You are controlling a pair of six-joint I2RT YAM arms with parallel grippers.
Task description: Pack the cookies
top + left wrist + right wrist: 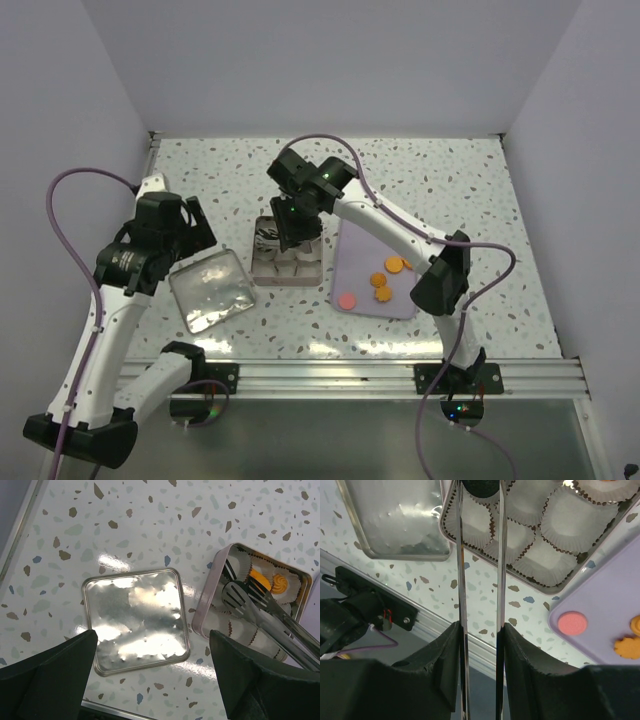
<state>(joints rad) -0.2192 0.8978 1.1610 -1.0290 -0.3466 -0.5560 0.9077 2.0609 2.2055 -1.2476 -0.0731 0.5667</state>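
Tongs sit clamped in our right gripper, tips pinching a black cookie over paper cups in the tin. We see orange cookies already in two cups; other orange ones and a pink cookie lie on the mat beside the tin. Our left gripper hangs spread wide above the lid.

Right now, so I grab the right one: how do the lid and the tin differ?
The lid is shallow, bare and shiny; the tin holds white paper cups, some with orange cookies. The lid lies under the open left gripper; the tin lies under tongs in the right gripper. Both are metal with rounded corners.
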